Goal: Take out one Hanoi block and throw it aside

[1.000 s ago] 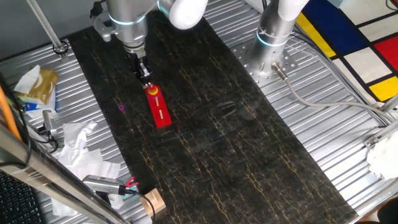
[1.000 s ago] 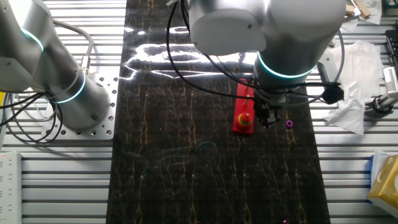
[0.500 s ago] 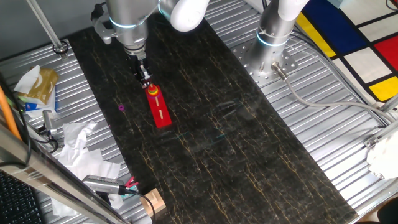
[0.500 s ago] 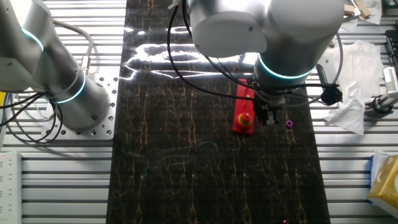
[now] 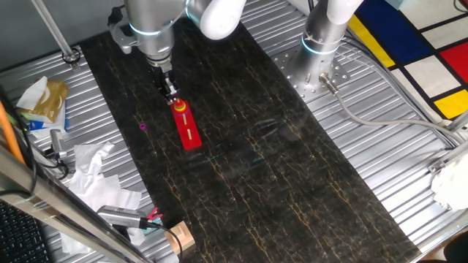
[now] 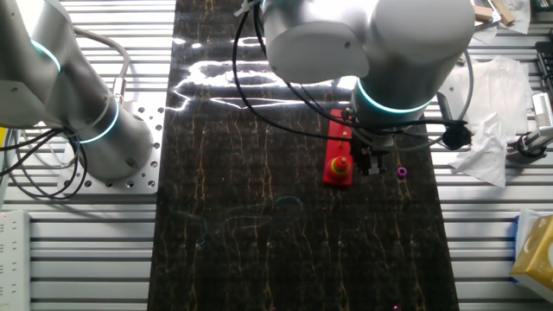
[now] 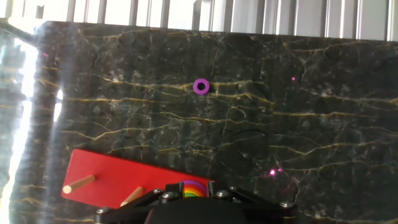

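Observation:
A long red bar (image 5: 188, 130) with wooden pegs lies on the dark mat. At its far end a small stack of coloured rings sits on a peg, and the round red Hanoi block (image 5: 179, 107) tops it. The stack also shows in the other fixed view (image 6: 342, 163). My gripper (image 5: 173, 98) hangs straight down just over this stack. In the hand view the rainbow stack (image 7: 192, 187) shows in the gap between my two fingertips, and the gripper (image 7: 193, 185) is nearly closed. Two bare pegs (image 7: 79, 183) stick out of the bar.
A tiny purple ring (image 7: 201, 86) lies loose on the mat beyond the bar, also in the fixed views (image 5: 142, 126) (image 6: 402, 172). Crumpled paper (image 5: 91, 172) and clutter line the mat's left side. A second arm's base (image 5: 322, 44) stands at the far right.
The arm has shifted only very slightly. The bar, the stack and the purple ring have not moved.

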